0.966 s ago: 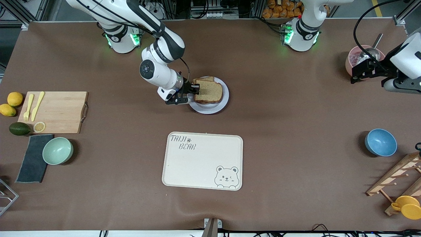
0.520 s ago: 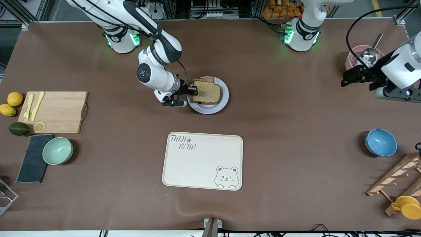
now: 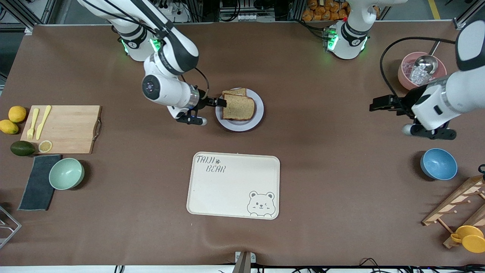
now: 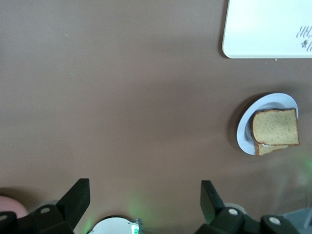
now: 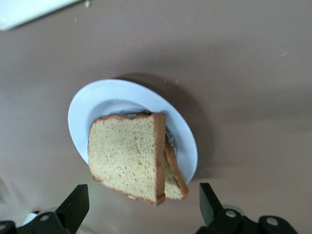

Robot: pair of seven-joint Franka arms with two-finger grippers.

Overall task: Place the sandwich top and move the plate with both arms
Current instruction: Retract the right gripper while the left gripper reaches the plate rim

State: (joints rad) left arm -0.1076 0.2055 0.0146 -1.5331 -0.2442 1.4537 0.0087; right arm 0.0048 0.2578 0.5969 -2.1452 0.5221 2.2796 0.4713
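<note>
Now the bare slice of brown wholemeal bread (image 3: 238, 107) lies on the small round lavender-grey plate (image 3: 258, 113), stacked askew over a second slice (image 3: 235, 91) whose edge pokes out toward the arms' bases. The plate sits on the brown desk (image 3: 322, 170), farther from the front camera than the cream rectangular bear-printed tray (image 3: 233, 185). The right tool (image 3: 220, 101) is at the plate's rim on the right arm's end, its fingers (image 5: 73, 207) spread apart and off the bread. The left tool (image 3: 377, 103) hangs over bare desk toward the left arm's end, well apart from the plate, its fingers (image 4: 78, 197) also apart and empty, near the pink bowl holding a metal scoop (image 3: 418, 68).
</note>
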